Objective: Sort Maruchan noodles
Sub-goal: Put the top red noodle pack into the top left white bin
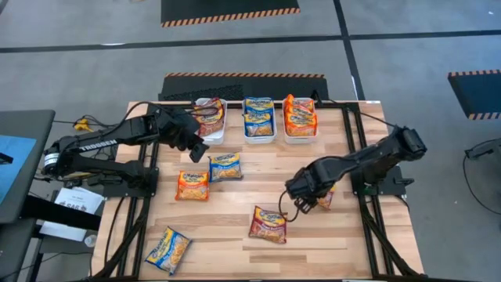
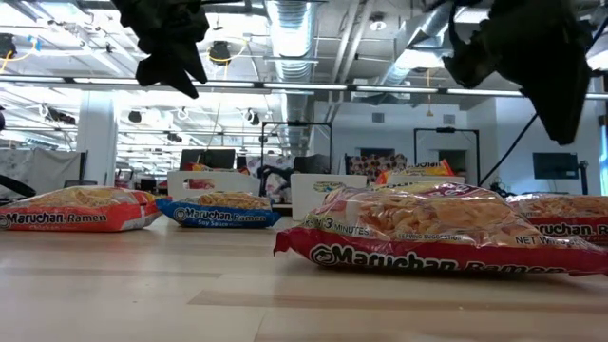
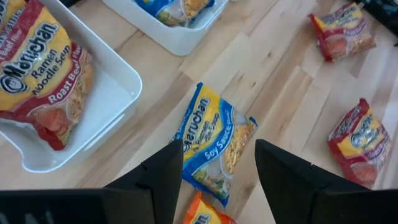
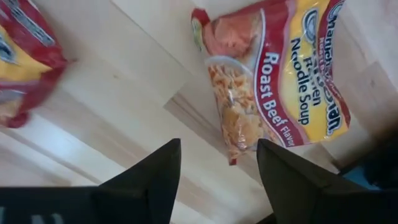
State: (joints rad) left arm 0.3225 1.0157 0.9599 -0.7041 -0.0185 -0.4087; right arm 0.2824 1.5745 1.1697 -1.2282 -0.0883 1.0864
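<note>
My left gripper (image 1: 197, 149) (image 3: 219, 146) hangs open in the air beside the left white bin (image 1: 221, 131), above a blue Soy Sauce packet (image 3: 214, 143) (image 1: 225, 166) that lies flat on the table. My right gripper (image 1: 293, 205) (image 4: 217, 144) is open over bare wood, between a dark red Roast Beef packet (image 1: 268, 223) (image 2: 427, 233) and another red packet (image 1: 326, 197) (image 4: 280, 81) partly under its arm. An orange packet (image 1: 192, 186) and a second blue one (image 1: 168, 249) also lie flat on the table.
Three white bins stand in a row at the far edge: the left bin (image 3: 118, 93) holds red packets (image 3: 43, 74), the middle bin (image 1: 258, 135) blue ones, the right bin (image 1: 300, 137) orange ones. Bare wood shows along the near edge and in the near right corner.
</note>
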